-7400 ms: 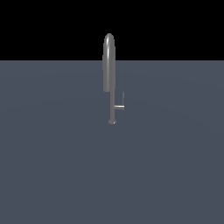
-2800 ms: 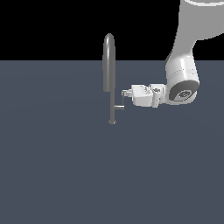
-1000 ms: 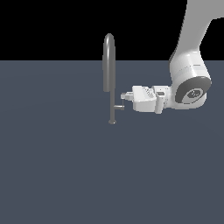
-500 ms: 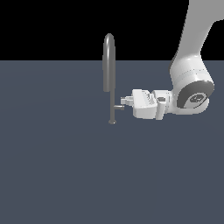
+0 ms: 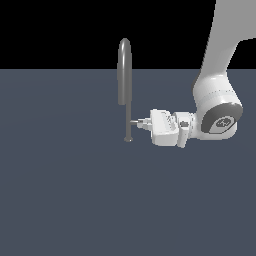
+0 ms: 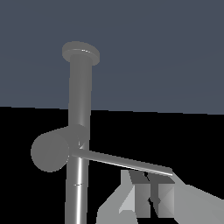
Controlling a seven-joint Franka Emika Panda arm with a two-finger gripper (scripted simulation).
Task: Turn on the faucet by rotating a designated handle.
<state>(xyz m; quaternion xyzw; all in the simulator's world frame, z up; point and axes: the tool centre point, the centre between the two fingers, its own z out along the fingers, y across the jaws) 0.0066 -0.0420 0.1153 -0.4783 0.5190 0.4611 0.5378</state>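
End effector (image 5: 145, 124) now down at the handle (image 5: 135, 121)

I've brought the arm lower and closer over the last second, so its tips sit right at the short lever sticking out of the faucet (image 5: 124, 75) stem, low above the tabletop (image 5: 60, 190). In the wrist view the lever (image 6: 124, 162) crosses just over the fingers (image 6: 131, 194); they look nearly closed, gripping nothing that I can see. I judge the push is already under way.

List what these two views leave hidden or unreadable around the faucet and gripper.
- Handle tip: exterior view, covered by the gripper.
- Contact between fingers and handle: wrist view, undecidable.
- Gripper opening: unclear in both views.
- Faucet spout outlet: exterior view, edge-on, not visible.
- Arm's upper links: cut off by the exterior view's top edge.
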